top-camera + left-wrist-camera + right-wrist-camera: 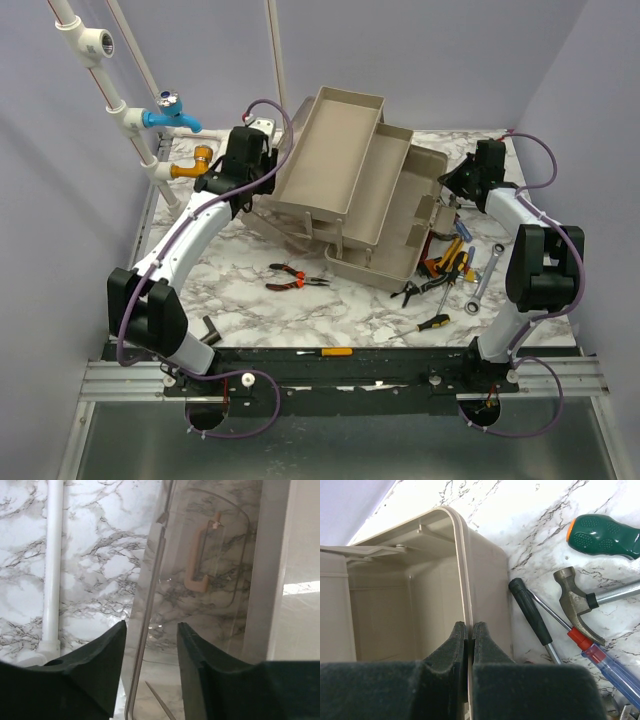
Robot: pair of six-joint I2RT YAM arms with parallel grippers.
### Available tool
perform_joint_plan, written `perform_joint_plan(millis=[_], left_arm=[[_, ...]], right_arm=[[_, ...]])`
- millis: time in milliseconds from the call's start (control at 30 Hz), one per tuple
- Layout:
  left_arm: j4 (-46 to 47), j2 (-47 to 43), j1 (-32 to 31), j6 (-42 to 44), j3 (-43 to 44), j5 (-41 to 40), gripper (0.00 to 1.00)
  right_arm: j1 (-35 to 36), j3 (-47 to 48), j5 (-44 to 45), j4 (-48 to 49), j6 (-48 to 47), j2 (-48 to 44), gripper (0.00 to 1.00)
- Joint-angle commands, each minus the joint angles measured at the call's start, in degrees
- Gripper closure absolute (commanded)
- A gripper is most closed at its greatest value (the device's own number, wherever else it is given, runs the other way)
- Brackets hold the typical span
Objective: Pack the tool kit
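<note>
The beige-grey toolbox [392, 240] stands open in the middle of the table with its fold-out trays [335, 150] raised toward the back left. My left gripper [255, 185] is at its left side. In the left wrist view the gripper [150, 626] is open, with the edge of the smoky translucent lid [170, 545] between the fingers; the pink handle [196, 562] shows through the lid. My right gripper [452, 185] is at the box's right end. In the right wrist view it [470, 626] is shut on the rim of the toolbox wall [487, 580].
Loose tools lie right of the box: a hammer [575, 600], green-handled [605, 535] and black-handled [530, 610] screwdrivers, a wrench [485, 280]. Red-handled pliers [295, 280] lie in front, a yellow screwdriver [330, 352] at the near edge. White pipes with taps [170, 115] stand back left.
</note>
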Motion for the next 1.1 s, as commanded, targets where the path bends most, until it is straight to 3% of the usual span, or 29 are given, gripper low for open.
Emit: perform_joint_plan(millis=[0, 233, 1067], left_arm=[[-5.64, -4.1, -5.52, -3.24, 1.95, 1.72, 0.47], [-10.28, -8.26, -7.67, -4.49, 6.12, -3.32, 0.32], [-10.71, -13.89, -10.64, -5.68, 5.55, -1.96, 0.27]], right_arm=[[0.07, -1.89, -2.24, -1.77, 2.41, 2.27, 0.99], [0.12, -2.58, -2.95, -1.39, 2.66, 1.79, 0.99], [2.26, -4.77, -11.82, 5.43, 6.0, 5.18, 0.99]])
